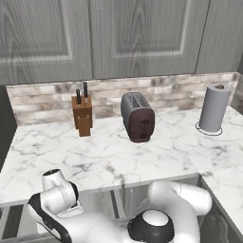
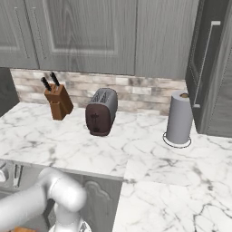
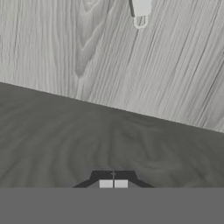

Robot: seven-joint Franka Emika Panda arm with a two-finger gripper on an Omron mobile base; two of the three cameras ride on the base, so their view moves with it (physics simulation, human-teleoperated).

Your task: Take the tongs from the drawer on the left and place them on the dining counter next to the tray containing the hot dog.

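Now, from the left base view, we see the white arm [image 1: 171,209] folded low at the bottom edge, in front of a marble counter [image 1: 109,156] with grey veins. On this counter stand a wooden knife block [image 1: 82,115], a dark toaster [image 1: 137,117] and a grey paper towel roll [image 1: 214,108], well apart from each other. Grey cabinet doors [image 1: 118,33] hang above the brick backsplash [image 1: 166,95].

From the right base view, the same knife block [image 2: 58,102], toaster [image 2: 101,111] and paper towel roll [image 2: 179,118] stand on the counter [image 2: 149,172]. A tall dark cabinet with a long silver handle [image 2: 205,63] is at the right. The arm [image 2: 41,199] bends down at the lower left, below the counter edge.

In the hand view, the gripper [image 3: 113,183] has its two finger tips pressed together with no gap between them, and we see nothing held between them. In front of it is a grey wood-grain surface [image 3: 87,48], and below that a darker grey band. At the top edge a small silvery piece [image 3: 141,11] shows; it is the looped end of the tongs. We cannot make out the rest of the tongs.
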